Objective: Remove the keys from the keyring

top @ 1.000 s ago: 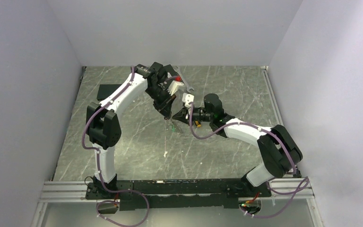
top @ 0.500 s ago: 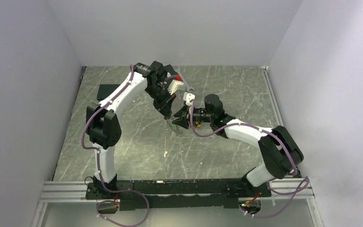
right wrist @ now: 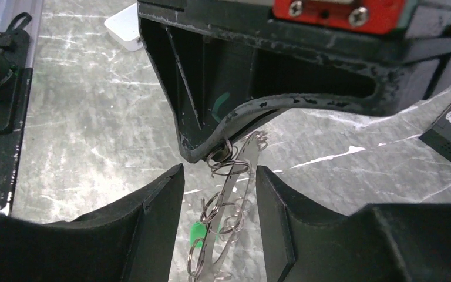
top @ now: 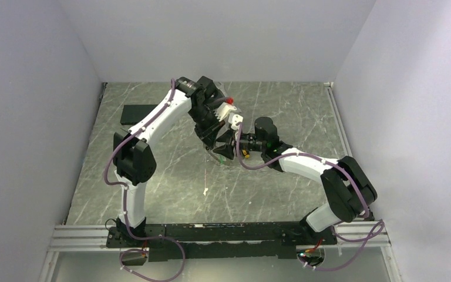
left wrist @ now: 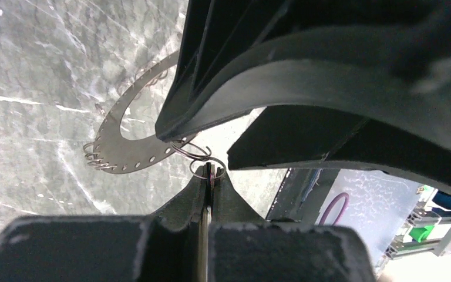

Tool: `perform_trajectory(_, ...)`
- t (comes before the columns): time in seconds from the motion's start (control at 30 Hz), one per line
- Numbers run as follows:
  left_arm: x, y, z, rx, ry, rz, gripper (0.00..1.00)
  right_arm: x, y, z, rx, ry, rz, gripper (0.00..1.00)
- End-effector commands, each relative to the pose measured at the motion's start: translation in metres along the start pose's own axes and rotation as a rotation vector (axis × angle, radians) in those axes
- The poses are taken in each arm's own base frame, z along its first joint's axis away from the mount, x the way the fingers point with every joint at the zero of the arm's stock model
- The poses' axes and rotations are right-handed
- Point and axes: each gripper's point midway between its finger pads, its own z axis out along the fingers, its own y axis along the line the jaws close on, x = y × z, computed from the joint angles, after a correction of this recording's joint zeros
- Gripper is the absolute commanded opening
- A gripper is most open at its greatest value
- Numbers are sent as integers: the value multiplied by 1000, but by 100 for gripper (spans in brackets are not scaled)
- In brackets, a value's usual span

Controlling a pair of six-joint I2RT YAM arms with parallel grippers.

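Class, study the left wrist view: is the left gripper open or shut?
Shut. The left gripper has its fingers pressed together, pinching a small wire key on the rim of the keyring.

We saw the keyring [left wrist: 109, 138] as a thin, flat, silvery-grey hoop with small holes punched along its band, hanging nearly edge-on in the right wrist view [right wrist: 245, 151]. The keys [left wrist: 94, 157] showed as small grey wire loops threaded through those holes, several bunched beside a bright green tag [right wrist: 198, 230]. One loop was pinched in the closed left gripper [left wrist: 211, 182], and the hoop hung between the parted fingers of the right gripper [right wrist: 218, 170]
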Motion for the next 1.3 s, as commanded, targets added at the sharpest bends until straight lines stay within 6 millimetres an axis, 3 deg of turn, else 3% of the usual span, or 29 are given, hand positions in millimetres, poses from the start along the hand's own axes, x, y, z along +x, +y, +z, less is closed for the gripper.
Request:
perform_trajectory(0.0, -1, -13, -9, 31, 3, -61, 0, 4, -7, -1, 22, 10, -89, 52)
perform_trajectory(0.27, 5, -35, -12, 119, -3, -94, 0, 9, -5, -1, -2, 21, -134, 48)
perform_trajectory(0.53, 0, -42, -11, 159, -28, -128, 0, -15, 8, -2, -32, -51, -154, 57)
perform_trajectory(0.77, -4, -46, -10, 186, -45, -155, 0, -14, 13, 0, -20, -63, -176, 66)
perform_trajectory(1.27, -7, -52, -5, 259, -56, -192, 0, -44, -3, -7, 120, -191, -166, 62)
